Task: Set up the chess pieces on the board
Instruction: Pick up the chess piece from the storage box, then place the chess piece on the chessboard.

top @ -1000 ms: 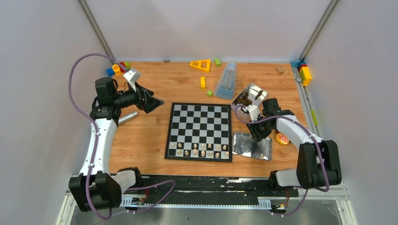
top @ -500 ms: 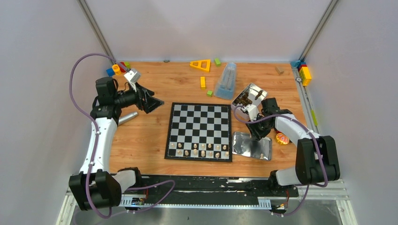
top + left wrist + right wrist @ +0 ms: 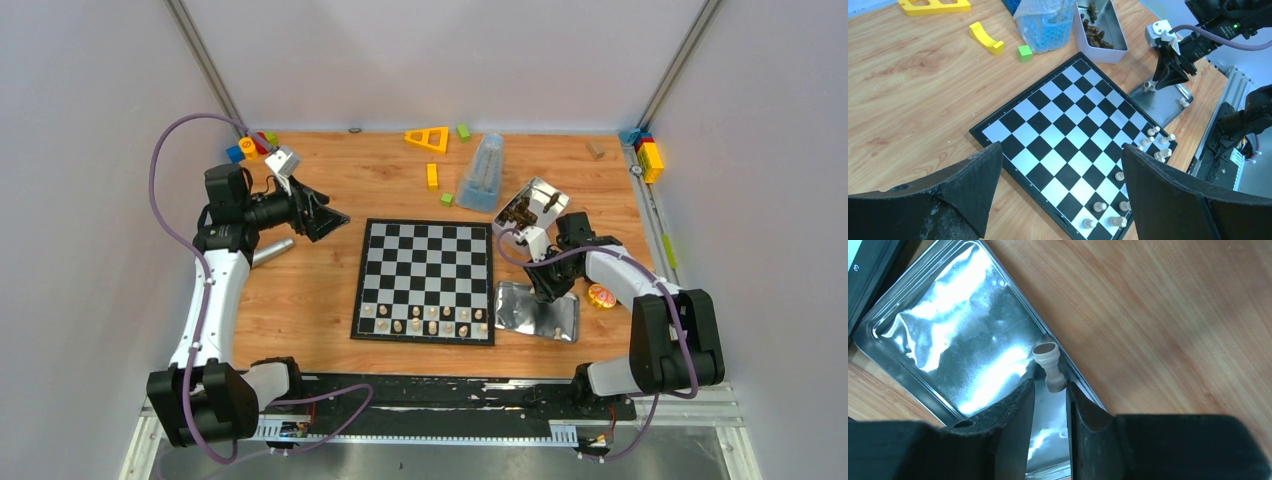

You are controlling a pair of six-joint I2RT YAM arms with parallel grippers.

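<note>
Chess piece (image 3: 1048,359) lies flat in tray (image 3: 938,340), head pointing into narrow jaws of right gripper (image 3: 1050,384), grip unclear; left gripper (image 3: 1060,149) gaping, empty; nothing shifted since earlier.

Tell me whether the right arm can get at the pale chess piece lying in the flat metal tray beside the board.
Probably yes: the right hand straddles one end of the chess piece, nothing between them. The tray rim beside it may crowd one finger.
</note>
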